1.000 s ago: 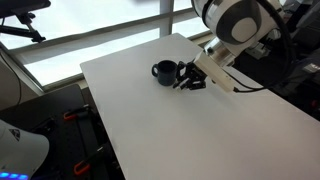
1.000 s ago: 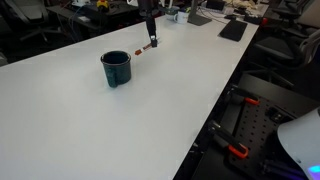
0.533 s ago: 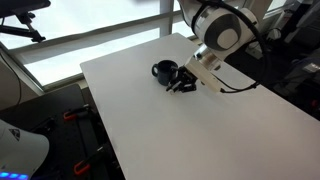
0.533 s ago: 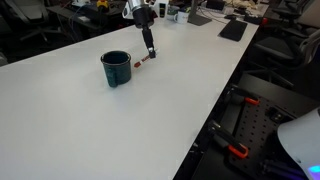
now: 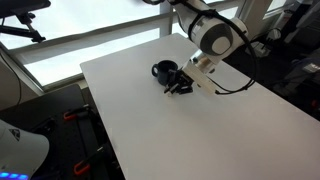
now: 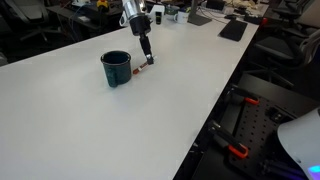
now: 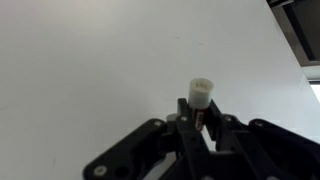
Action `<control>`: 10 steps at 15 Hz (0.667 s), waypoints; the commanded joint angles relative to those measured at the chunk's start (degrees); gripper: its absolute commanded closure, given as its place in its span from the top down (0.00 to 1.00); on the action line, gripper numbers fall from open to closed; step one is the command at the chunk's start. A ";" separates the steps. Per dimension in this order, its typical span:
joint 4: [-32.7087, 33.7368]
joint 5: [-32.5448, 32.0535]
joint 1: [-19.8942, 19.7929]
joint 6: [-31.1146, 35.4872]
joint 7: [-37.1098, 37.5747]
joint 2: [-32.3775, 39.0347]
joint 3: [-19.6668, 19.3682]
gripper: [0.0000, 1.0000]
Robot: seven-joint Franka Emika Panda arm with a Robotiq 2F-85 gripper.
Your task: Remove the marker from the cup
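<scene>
So the arm's down low right next to the cup (image 6: 116, 68), and the fingers (image 7: 186, 125) are pinched tight on the marker (image 7: 202, 95). The wrist view shows it pretty clearly. The marker is clamped between the two black fingers with its pale round end poking out past them, and there's just plain white desk (image 7: 80, 60) behind it.

In an exterior view the marker (image 6: 144, 66) is outside the cup, just beside it on the arm's side. It hangs at a slant with its lower end right down at the desk (image 6: 120, 130). Honestly can't tell if it's touching the surface or just above it. The cup stands upright on the desk, not touching the fingers.

In an exterior view the cup (image 5: 162, 71) sits toward the desk's far edge with the fingers (image 5: 180, 87) right beside it. The marker's too small to make out there.
</scene>
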 commanded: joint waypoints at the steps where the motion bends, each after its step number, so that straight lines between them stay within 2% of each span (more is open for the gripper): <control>1: 3.01 -1.03 0.03 -2.10 1.84 1.63 0.16 0.05; 5: 4.36 -1.31 0.09 -3.00 2.23 2.41 0.02 0.05; 6: 4.62 -1.14 -0.04 -3.38 2.20 2.54 0.12 0.45; 7: 4.94 -1.19 -0.05 -3.89 2.27 2.68 0.11 0.46; 10: 6.05 -0.58 -0.55 -6.04 1.68 3.25 0.51 0.67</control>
